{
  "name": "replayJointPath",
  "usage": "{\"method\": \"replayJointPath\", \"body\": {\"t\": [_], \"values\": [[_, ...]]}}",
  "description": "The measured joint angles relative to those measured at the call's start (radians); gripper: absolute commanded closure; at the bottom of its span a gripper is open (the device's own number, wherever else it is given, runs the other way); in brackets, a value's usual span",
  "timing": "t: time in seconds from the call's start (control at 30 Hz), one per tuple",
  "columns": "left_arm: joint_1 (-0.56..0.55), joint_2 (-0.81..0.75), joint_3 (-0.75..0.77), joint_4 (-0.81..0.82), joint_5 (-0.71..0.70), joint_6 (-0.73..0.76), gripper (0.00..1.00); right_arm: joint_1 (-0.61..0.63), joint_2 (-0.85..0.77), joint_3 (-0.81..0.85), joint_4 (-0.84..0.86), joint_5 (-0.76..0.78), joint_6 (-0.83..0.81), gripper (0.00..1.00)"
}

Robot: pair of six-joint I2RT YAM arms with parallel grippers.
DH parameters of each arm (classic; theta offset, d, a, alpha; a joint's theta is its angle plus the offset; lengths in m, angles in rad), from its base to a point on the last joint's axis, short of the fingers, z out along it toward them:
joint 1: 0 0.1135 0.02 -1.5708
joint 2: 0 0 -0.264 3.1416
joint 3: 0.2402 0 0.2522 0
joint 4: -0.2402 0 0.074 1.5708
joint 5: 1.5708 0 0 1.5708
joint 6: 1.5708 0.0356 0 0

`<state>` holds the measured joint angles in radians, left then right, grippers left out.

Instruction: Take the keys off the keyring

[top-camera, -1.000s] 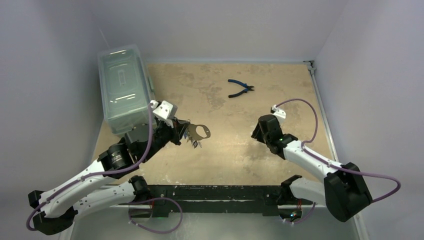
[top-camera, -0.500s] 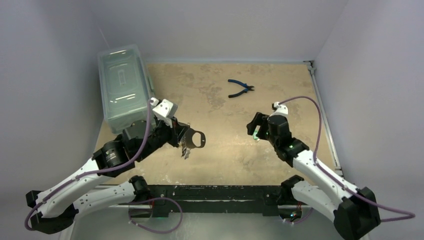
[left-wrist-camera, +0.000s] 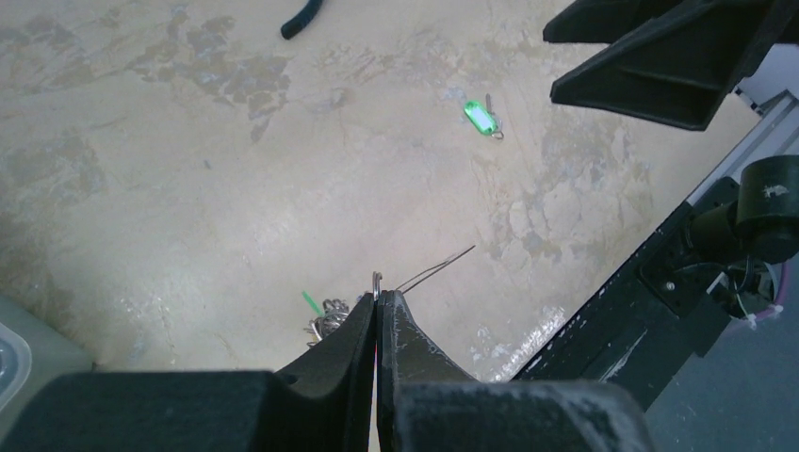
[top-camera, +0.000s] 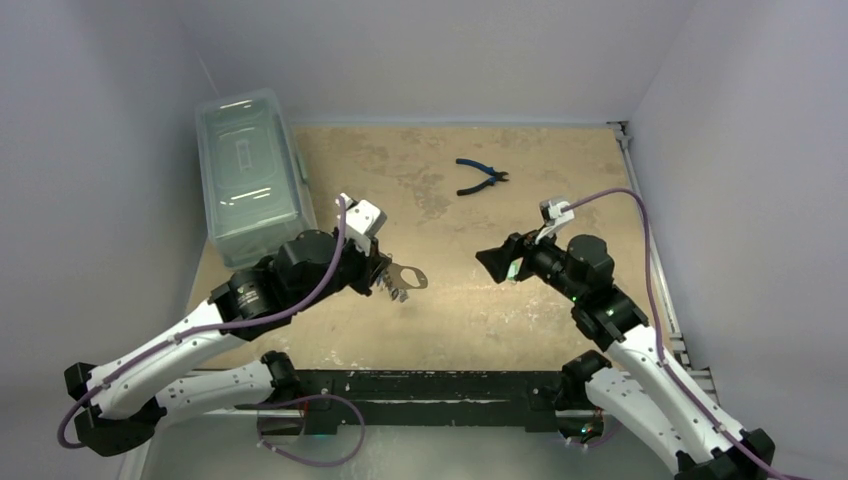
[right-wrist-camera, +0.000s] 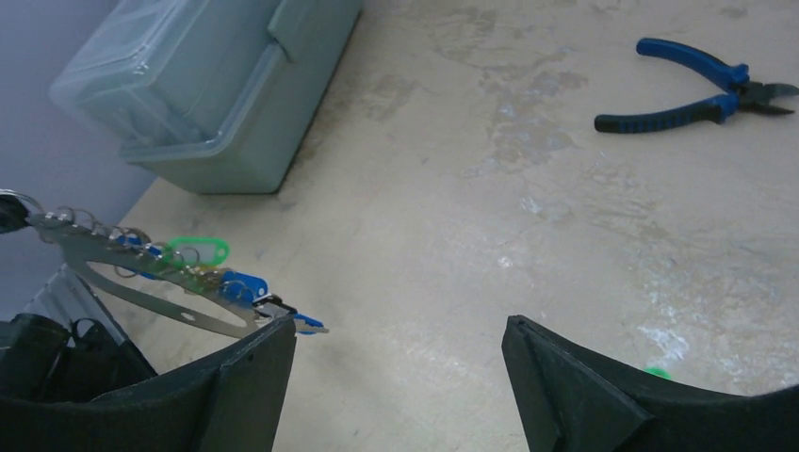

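My left gripper is shut on the edge of the keyring, a silver oval loop held above the table. In the left wrist view the jaws are pressed together on the thin rim, with small rings and keys hanging to the left. The right wrist view shows the keyring with a green tag and a blue key on it. My right gripper is open and empty, facing the keyring from the right; its left finger is just below the ring's end. A loose green key lies on the table.
Blue-handled pliers lie at the back of the table, also visible in the right wrist view. A clear lidded box stands at the back left. The black front rail runs along the near edge.
My left arm has kept the keyring nearly where it was. My right arm has risen and swung its open gripper left to face the keyring.
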<state>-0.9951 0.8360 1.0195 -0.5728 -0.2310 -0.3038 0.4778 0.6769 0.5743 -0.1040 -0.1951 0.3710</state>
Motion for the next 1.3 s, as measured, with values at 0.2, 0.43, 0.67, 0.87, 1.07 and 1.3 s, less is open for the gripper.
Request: {"method": "replayJointPath", "body": {"t": [0.2, 0.43, 0.67, 0.87, 1.07, 1.3], "values": [[0.0, 0.008, 0.0, -0.012, 0.026, 0.0, 1.0, 0.0, -0.031, 0.027, -0.011, -0.036, -0.01, 0.08], [0.005, 0.136, -0.025, 0.056, -0.037, 0.001, 1.0, 0.0, 0.0, 0.029, -0.013, -0.03, -0.005, 0.06], [0.157, 0.359, -0.11, 0.19, -0.005, 0.002, 1.0, 0.0, -0.012, 0.029, -0.02, -0.021, 0.003, 0.06], [0.198, 0.427, -0.113, 0.343, 0.047, 0.009, 0.73, 0.0, -0.025, 0.029, -0.024, -0.007, 0.008, 0.04], [0.211, 0.462, -0.114, 0.4, 0.097, 0.0, 0.35, 0.0, -0.024, 0.027, -0.024, -0.005, 0.012, 0.02], [0.223, 0.406, -0.114, 0.388, 0.119, -0.008, 0.08, 0.0, -0.032, 0.027, -0.037, -0.005, 0.013, 0.01]]}}
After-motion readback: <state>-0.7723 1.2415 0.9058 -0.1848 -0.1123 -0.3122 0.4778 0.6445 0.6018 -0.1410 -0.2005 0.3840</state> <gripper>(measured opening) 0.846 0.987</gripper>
